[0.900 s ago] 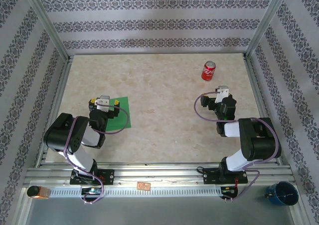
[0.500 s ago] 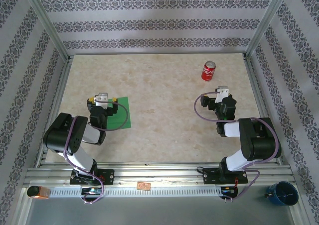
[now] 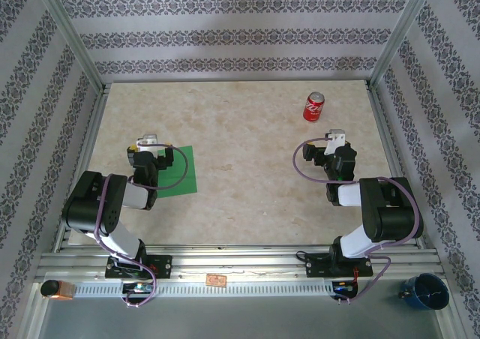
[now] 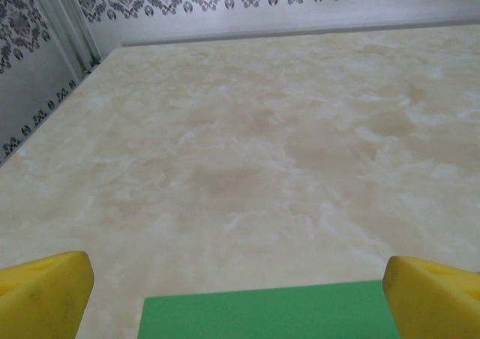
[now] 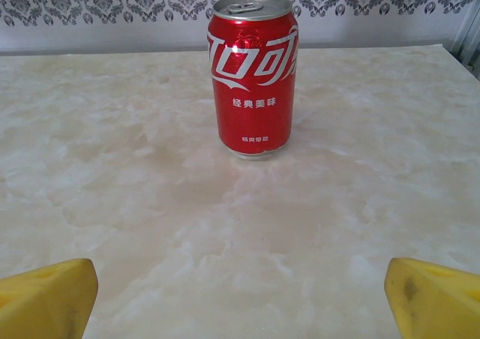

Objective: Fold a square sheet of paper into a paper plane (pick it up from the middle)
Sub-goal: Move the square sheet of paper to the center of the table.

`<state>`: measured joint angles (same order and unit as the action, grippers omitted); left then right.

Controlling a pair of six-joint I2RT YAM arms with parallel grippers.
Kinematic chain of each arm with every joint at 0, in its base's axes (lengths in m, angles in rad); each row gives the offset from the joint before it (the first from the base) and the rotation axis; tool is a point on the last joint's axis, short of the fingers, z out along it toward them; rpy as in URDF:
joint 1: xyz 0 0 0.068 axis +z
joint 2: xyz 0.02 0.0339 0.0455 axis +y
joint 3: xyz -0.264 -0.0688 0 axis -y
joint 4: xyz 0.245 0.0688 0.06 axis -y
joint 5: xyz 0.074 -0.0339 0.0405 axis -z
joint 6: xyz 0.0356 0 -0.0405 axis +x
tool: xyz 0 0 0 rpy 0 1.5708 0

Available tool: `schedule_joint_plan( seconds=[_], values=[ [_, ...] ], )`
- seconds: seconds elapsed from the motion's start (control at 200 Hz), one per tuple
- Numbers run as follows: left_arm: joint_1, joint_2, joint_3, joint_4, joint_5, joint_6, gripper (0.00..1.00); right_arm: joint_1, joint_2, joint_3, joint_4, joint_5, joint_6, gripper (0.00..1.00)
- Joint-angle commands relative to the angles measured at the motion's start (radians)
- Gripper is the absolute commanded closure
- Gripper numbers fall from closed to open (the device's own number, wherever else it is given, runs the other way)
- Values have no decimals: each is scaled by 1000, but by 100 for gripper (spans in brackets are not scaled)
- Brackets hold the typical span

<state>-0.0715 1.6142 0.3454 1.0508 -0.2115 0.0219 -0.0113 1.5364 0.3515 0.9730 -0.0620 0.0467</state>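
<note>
Lying flat on the left half of the table (image 3: 247,129), the square sheet of paper (image 3: 180,172) is thin, bright green, plain and matte, with straight edges. Its far edge shows low in the left wrist view (image 4: 270,313), between the two yellow fingers (image 4: 45,290).

The red soda can (image 3: 314,107) stands upright at the far right of the table. It is a glossy cylinder with white lettering and a silver top (image 5: 253,76).

The left gripper (image 3: 147,150) sits low over the far left part of the sheet, pointing away from the bases, jaws spread wide and holding nothing. Contact with the paper cannot be determined. The left arm is folded back on itself above its base.

The right gripper (image 3: 330,145) points toward the can, well short of it, jaws likewise spread wide and empty. Its blunt yellow fingers (image 5: 45,298) frame the can.

The tabletop is smooth, with a beige marbled pattern. Grey walls with bands of dark damask ornament enclose it, edged by aluminium rails (image 3: 240,268).
</note>
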Motion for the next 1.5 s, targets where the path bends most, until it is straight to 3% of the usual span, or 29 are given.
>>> schedule_joint_plan(
  seconds=[0.0, 0.18, 0.265, 0.35, 0.515, 0.605, 0.665, 0.719, 0.849, 1.019, 1.134, 1.289, 1.494],
  values=[
    [15, -24, 16, -48, 47, -11, 1, -10, 2, 11, 20, -10, 5, 2],
    [18, -93, 11, -89, 42, -13, 1, 17, -26, -2, 22, 11, -28, 2],
    [18, -202, 64, -292, 27, -27, 1, 34, -88, 11, -58, 17, -44, 2],
    [18, -292, 136, -479, -18, -73, 1, 33, -180, 40, -209, 38, -15, 2],
    [18, -392, 280, -807, 3, -202, 1, 28, -332, 112, -535, 143, 144, 2],
    [21, -400, 372, -1008, 30, -305, 1, 18, -394, 226, -832, 93, 252, 2],
    [29, -400, 414, -1110, 123, -365, 1, 10, -418, 269, -931, 36, 350, 2],
    [43, -402, 428, -1161, 233, -373, 1, -6, -444, 260, -939, -66, 433, 2],
    [82, -378, 369, -1131, 376, -473, 1, -47, -516, 149, -722, -322, 599, 2],
    [93, -229, 425, -1206, 572, -536, 2, 9, -453, 272, -843, -533, 633, 2],
    [79, -118, 482, -1264, 605, -550, 3, 79, -396, 314, -875, -590, 643, 2],
    [39, -53, 527, -1343, 529, -525, 0, 174, -345, 342, -903, -558, 609, 2],
    [25, -5, 529, -1343, 529, -518, 0, 238, -270, 389, -907, -548, 605, 2]
  ],
)
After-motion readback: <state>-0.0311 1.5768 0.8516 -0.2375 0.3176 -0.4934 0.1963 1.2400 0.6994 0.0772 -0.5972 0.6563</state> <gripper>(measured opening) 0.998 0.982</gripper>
